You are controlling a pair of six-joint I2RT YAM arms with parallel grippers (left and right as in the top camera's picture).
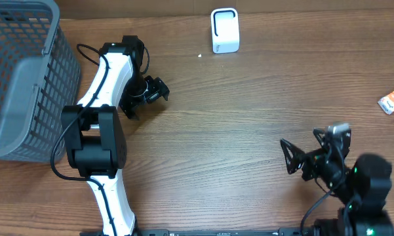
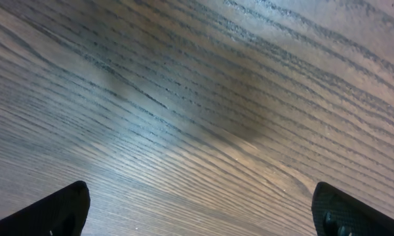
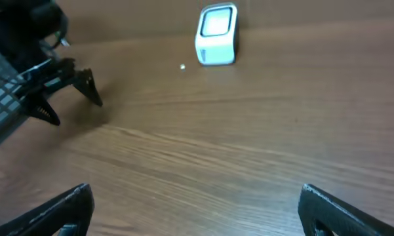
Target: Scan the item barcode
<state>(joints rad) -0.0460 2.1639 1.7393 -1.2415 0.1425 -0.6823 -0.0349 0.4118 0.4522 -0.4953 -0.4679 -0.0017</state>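
Note:
The item, a small orange packet [image 1: 393,101], lies flat near the table's right edge. A white barcode scanner [image 1: 225,30] stands upright at the back middle, and the right wrist view shows the scanner [image 3: 217,34] ahead. My left gripper [image 1: 158,90] is open over bare wood at the left, far from both; its view holds only wood grain between the left gripper [image 2: 200,203] tips. My right gripper [image 1: 288,156] is open at the front right, pointing left, with nothing between the right gripper [image 3: 197,206] tips. The packet lies behind and to the right of it.
A grey mesh basket [image 1: 19,78] fills the far left of the table, next to the left arm. The right wrist view catches the basket's corner [image 3: 0,98] and the left gripper's fingers [image 3: 85,84]. A tiny white speck [image 1: 200,56] lies by the scanner.

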